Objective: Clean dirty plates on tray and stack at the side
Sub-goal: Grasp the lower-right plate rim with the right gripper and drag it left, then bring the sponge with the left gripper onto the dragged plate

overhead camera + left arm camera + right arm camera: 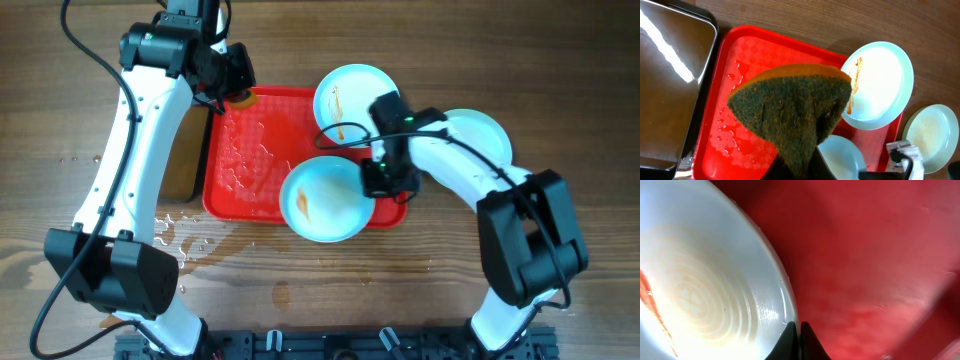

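The red tray [250, 150] lies mid-table, wet on its left half. One plate [322, 200] with an orange streak overhangs the tray's front right corner. My right gripper [377, 183] is shut on that plate's right rim, and the right wrist view shows the rim [790, 305] pinched between the black fingertips [790, 342]. A second sauce-streaked plate [350, 92] sits at the tray's back right corner. A third plate [485, 135] rests on the table to the right, partly under my right arm. My left gripper [235, 82] hovers over the tray's back left, shut on a green-and-orange sponge [795, 110].
A black metal pan [185, 150] lies against the tray's left side and also shows in the left wrist view [670, 75]. Water is spilled on the wood [180, 235] in front of the tray's left corner.
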Tool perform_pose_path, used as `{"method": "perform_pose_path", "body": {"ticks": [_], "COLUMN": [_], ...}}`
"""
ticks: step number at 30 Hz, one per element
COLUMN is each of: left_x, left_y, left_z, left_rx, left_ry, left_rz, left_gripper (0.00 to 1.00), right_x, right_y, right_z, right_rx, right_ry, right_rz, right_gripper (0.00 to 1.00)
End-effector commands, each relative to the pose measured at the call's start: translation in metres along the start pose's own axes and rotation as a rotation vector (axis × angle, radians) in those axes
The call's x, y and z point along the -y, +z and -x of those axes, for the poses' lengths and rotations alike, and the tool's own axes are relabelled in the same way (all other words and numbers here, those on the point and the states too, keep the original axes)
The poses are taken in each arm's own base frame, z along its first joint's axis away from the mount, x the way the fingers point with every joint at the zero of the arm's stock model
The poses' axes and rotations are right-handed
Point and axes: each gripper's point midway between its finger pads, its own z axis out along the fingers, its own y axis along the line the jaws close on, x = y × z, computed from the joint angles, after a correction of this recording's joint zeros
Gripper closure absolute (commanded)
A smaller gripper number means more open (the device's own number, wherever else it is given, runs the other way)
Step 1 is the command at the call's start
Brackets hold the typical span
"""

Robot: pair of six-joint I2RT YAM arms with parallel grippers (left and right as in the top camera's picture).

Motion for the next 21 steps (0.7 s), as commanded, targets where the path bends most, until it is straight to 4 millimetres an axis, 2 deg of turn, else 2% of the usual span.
{"method": "perform_pose_path", "body": {"ticks": [1,3,5,9,12,13,15,16,19,21], "left_x": [0.000,0.000,-0.002,-0.002,-0.002,-0.002,-0.003,-0.003,-0.006,-0.009], "left_y": [-0.002,-0.002,-0.002,-0.002,-0.002,-0.002,-0.001,0.000,0.004,0.010], "left_z": [0.005,0.005,0.006,0.006,0.006,0.006,0.006,0.004,0.000,-0.004], "left_rx": [0.012,0.013,0.018,0.019,0.019,0.019,0.017,0.012,-0.004,-0.017], "left_ry": [0.018,0.018,0.018,0.018,0.017,0.017,0.017,0.017,0.014,0.008], "left_rz": [0.003,0.003,0.013,0.016,0.016,0.016,0.017,0.019,0.027,0.033], "left_gripper": [0.96,0.96,0.96,0.96,0.96,0.96,0.96,0.96,0.96,0.96], "right_x": [-0.029,-0.042,-0.056,-0.074,-0.080,-0.080,-0.080,-0.081,-0.083,-0.086], "right_y": [-0.009,-0.009,0.000,0.026,0.030,0.030,0.030,0.031,0.036,0.039], "right_z": [0.040,0.065,0.081,0.073,0.069,0.069,0.071,0.072,0.070,0.069], "right_rx": [0.150,0.261,0.328,0.298,0.291,0.292,0.301,0.303,0.287,0.274], "right_ry": [0.087,0.130,0.116,0.086,0.068,0.068,0.066,0.061,0.038,0.029], "right_rz": [0.042,0.071,0.078,0.072,0.068,0.068,0.070,0.071,0.082,0.100], "right_gripper": [0.96,0.96,0.96,0.96,0.96,0.93,0.72,0.65,0.65,0.68]}}
